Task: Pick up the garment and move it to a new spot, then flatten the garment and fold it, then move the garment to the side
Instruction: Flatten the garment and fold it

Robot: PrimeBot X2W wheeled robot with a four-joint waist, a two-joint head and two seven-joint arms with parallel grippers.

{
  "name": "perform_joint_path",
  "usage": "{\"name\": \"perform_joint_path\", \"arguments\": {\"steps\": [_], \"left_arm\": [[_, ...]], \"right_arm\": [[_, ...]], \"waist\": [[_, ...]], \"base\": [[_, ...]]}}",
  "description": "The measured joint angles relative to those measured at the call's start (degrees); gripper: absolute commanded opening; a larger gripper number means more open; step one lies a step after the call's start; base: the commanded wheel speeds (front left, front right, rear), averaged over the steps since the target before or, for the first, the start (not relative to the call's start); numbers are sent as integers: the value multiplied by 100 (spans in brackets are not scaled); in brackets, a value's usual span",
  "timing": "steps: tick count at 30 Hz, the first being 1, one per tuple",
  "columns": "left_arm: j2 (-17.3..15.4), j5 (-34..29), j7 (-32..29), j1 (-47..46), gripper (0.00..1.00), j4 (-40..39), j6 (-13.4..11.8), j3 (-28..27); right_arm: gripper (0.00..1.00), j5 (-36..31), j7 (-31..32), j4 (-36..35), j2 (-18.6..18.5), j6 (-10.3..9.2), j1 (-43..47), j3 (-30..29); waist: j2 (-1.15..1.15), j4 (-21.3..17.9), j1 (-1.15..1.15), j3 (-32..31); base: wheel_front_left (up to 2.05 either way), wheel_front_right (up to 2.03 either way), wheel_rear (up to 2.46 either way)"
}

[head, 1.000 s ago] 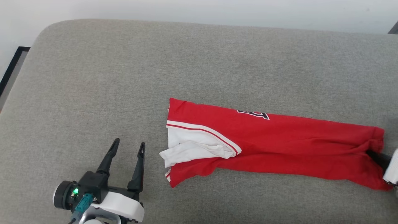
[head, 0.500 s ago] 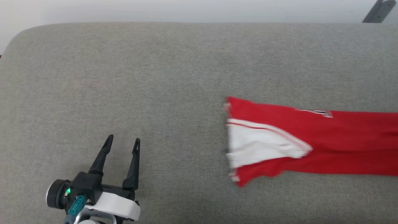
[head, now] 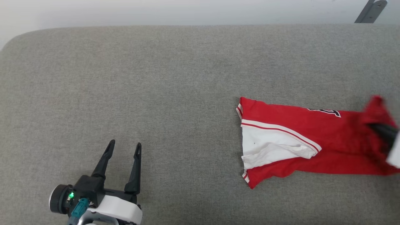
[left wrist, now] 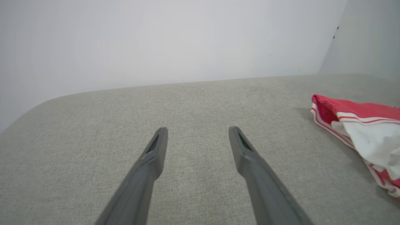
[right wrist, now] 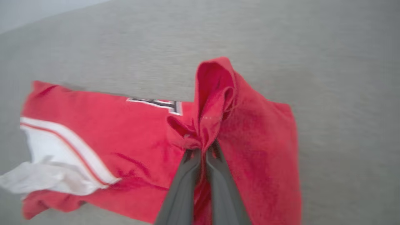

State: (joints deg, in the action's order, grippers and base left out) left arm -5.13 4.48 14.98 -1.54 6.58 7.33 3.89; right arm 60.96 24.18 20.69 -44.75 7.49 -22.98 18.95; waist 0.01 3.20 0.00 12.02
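The garment [head: 300,137], a red jersey folded into a long strip with a white sleeve [head: 268,145] on top, lies on the grey cushioned surface at the right. Its lettering edge [head: 325,111] peeks out along the far side. My right gripper [right wrist: 203,150] is shut on the garment's right end and holds that bunched red hem [right wrist: 215,93] up over the strip; in the head view it [head: 379,129] sits at the right edge. My left gripper [head: 123,148] rests open at the lower left, well clear of the garment [left wrist: 362,137], nothing between its fingers [left wrist: 156,147].
The grey fabric surface [head: 156,93] stretches wide to the left and far side of the garment, with its rounded far-left corner [head: 18,36] against a pale wall. A dark metal bracket [head: 370,11] shows at the top right beyond the surface.
The head camera has panned right, shifting the whole picture. My right gripper has lifted the garment's right end and carried it leftward over the strip, so the strip is shorter. The left gripper stays put.
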Motion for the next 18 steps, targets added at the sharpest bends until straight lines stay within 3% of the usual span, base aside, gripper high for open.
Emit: {"name": "perform_joint_path", "arguments": {"steps": [8,18], "left_arm": [[127,64,0,-36,100,107,7,105],[202,183,-1,-163,100,163,8,283]], "right_arm": [[0,-578,791,-1566,871,0,112,487],[0,-1426,1020,-1629,1673,0,-224,567]], "waist": [[0,231,0,54],[0,686,0,285]], "base": [[0,0,0],[0,0,0]]}}
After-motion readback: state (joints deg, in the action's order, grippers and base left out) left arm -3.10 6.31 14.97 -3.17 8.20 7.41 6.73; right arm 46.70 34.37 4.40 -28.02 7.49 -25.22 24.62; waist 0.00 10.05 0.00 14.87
